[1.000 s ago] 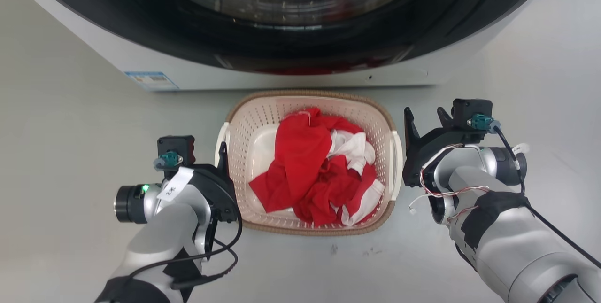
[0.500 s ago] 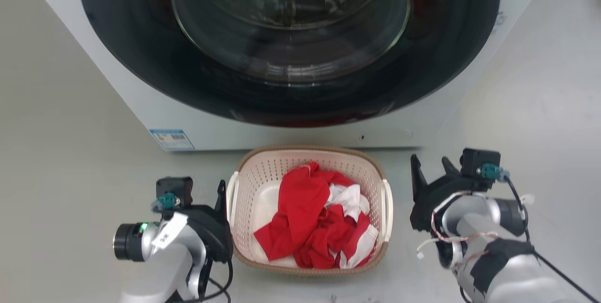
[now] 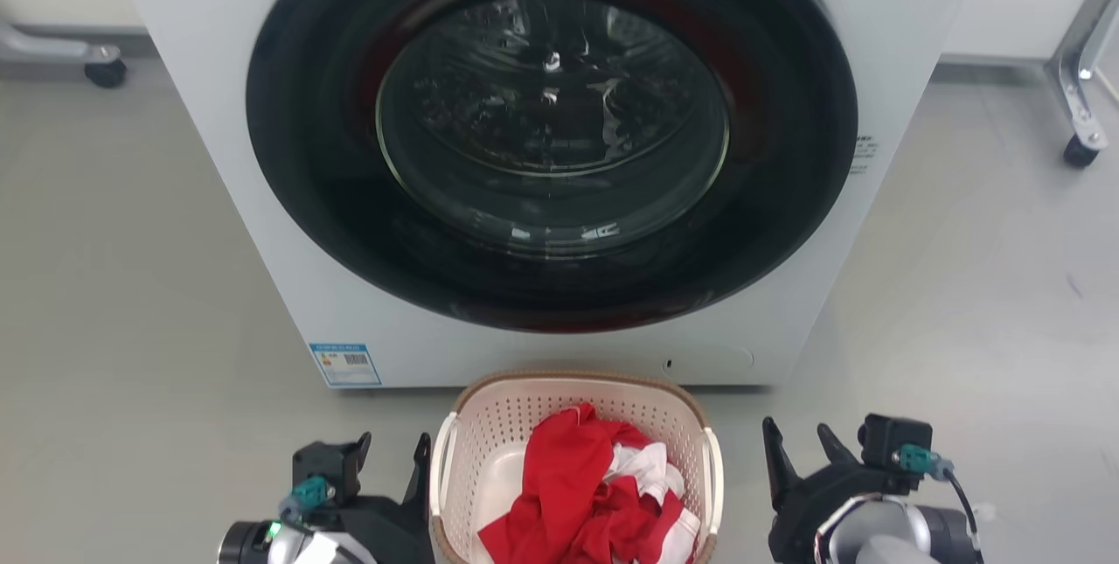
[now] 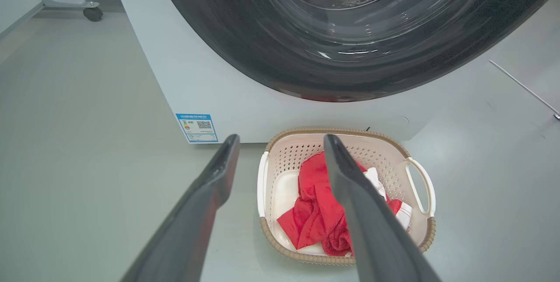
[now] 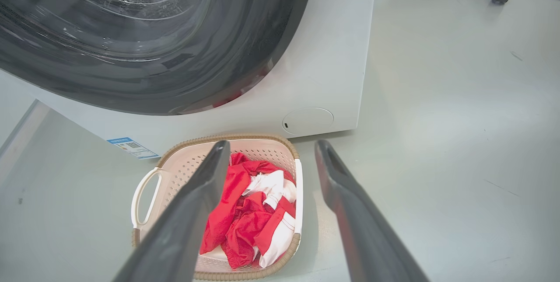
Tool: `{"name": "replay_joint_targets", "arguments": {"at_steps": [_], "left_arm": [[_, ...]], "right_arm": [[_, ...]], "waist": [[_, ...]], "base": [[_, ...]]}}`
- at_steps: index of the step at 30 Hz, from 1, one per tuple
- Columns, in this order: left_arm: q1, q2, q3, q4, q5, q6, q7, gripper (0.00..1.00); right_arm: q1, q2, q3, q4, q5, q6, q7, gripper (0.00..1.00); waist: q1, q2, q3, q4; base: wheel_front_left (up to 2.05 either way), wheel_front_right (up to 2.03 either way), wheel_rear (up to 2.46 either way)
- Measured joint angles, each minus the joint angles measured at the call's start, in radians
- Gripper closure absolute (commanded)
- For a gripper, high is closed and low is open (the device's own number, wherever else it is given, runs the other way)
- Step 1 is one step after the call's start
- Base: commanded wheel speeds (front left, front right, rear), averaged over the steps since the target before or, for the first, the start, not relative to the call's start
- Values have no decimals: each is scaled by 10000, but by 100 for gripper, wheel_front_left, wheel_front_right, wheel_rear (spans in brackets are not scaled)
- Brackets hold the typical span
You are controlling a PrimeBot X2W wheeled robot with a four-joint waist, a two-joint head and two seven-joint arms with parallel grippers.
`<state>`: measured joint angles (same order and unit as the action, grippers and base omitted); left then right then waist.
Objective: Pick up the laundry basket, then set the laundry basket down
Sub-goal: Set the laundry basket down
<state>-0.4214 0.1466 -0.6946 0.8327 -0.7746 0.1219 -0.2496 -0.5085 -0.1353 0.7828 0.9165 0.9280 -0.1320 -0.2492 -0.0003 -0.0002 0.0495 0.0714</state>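
Note:
The laundry basket (image 3: 573, 382), cream-pink with a brown rim and white side handles, stands on the floor right in front of the washer, with red and white clothes (image 3: 586, 494) in it. My left gripper (image 3: 393, 450) is open just to the left of the basket's left handle and holds nothing. My right gripper (image 3: 797, 442) is open a little to the right of the basket, also empty. In the left wrist view the basket lies mostly to the right of the gap between the open fingers. The right wrist view has the right gripper (image 5: 272, 144) open to the right of the basket (image 5: 181, 168).
The white front-loading washer (image 3: 218, 135), with its round dark door (image 3: 551, 144) shut, rises directly behind the basket. A blue label (image 3: 345, 363) sits at its lower left corner. Metal frames on casters stand at the far left (image 3: 105, 73) and the far right (image 3: 1080, 149). Bare grey floor lies on both sides.
The head camera has risen and tilted up, so the whole washer door shows and the basket and grippers sit lower and smaller. The basket stays on the floor; both grippers stay open beside it.

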Motion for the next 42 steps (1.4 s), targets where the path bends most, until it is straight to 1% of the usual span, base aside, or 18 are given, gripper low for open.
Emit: {"name": "replay_joint_targets", "arguments": {"at_steps": [8, 11, 12, 15, 22, 29, 34, 42], "left_arm": [[1639, 435, 828, -1964, 991, 25, 0, 0], [2210, 458, 1340, -2564, 1350, 25, 0, 0], [2585, 477, 1672, -2986, 1733, 25, 0, 0], [3139, 466, 2173, -3595, 2219, 25, 0, 0], [4297, 226, 3160, -5074, 3235, 27, 0, 0], [5106, -104, 3939, -6395, 4230, 27, 0, 0], [5365, -299, 4148, -7064, 4775, 27, -2, 0], [5570, -445, 4330, -7568, 5315, 27, -2, 0]], "right_arm": [[1606, -219, -1214, -1570, -1095, -2, 0, 0], [2208, -245, -1745, -2247, -1576, -2, 0, 0], [2630, -249, -2109, -2723, -1939, -2, 0, 0], [3228, -249, -2650, -3455, -2510, -2, 0, 0], [4527, -102, -3919, -5193, -3850, -2, 0, 0], [5676, 268, -4719, -6845, -5079, -2, -2, 0], [6258, 407, -5162, -7645, -5703, -2, -2, 0], [6462, 573, -5384, -8585, -6389, -2, -2, 0]], "waist": [[0, 0, -834, 45], [1, 1, -995, 57], [1, 0, -1062, 59], [2, 1, -1114, 48], [2, 2, -1149, -26], [2, 1, -1107, -121], [2, 2, -1046, -182], [4, 2, -946, -261]], "base": [[0, 0, 0], [0, 0, 0], [0, 0, 0], [0, 0, 0], [0, 0, 0], [0, 0, 0], [0, 0, 0], [0, 0, 0]]}}
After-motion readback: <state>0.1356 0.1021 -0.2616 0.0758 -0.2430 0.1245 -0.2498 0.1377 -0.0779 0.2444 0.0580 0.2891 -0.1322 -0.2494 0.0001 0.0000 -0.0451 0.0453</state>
